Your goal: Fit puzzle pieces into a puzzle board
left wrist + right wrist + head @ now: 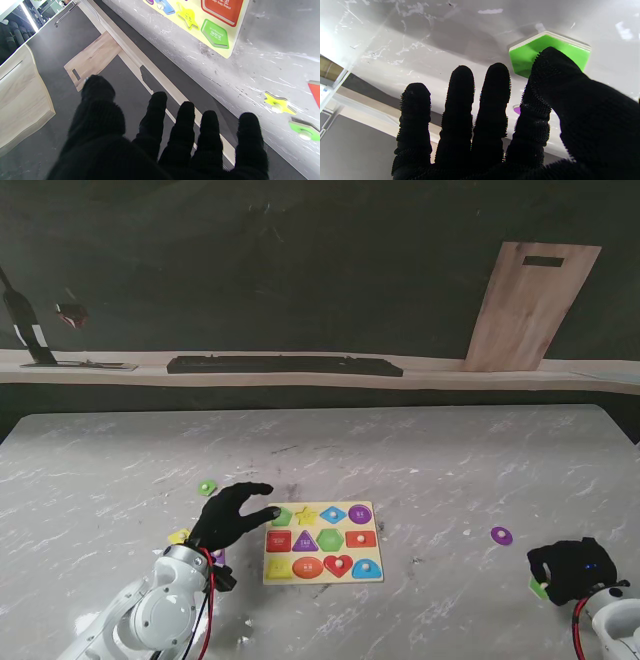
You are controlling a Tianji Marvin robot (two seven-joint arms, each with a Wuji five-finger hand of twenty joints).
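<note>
While your left hand [232,518] hovers spread and empty beside the board [322,542], your right hand [566,566], thumb and index finger nearly closed, rests its thumb over the green hexagon [528,53]. You're mid-pickup, I judge: close on it, then carry it to the board.

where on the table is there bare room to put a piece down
Bare patches: the wide marble strip between the puzzle board and the table's far edge, and the stretch between the board and the purple piece. Crowded: around the left hand, where loose green and yellow pieces lie.
</note>
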